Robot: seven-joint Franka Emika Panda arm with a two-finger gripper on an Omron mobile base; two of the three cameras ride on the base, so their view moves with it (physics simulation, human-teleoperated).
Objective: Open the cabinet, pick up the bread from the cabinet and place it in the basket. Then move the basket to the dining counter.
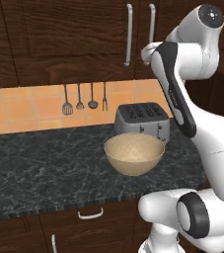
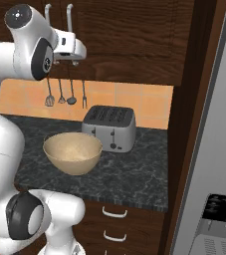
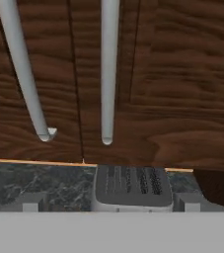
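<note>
The cabinet is standing shut (bread unseen); the gripper, jaws spread wide and empty, is facing its handles; the basket is waiting empty on the black counter

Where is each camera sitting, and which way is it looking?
Left base view: behind the arm's left, looking at the round tan woven basket and silver toaster; white arm at right.
Right base view: behind the right; same basket and toaster, arm at left.
Hand view: on the hand, facing the dark brown wood cabinet and its silver bar handles; open gripper near.
</note>
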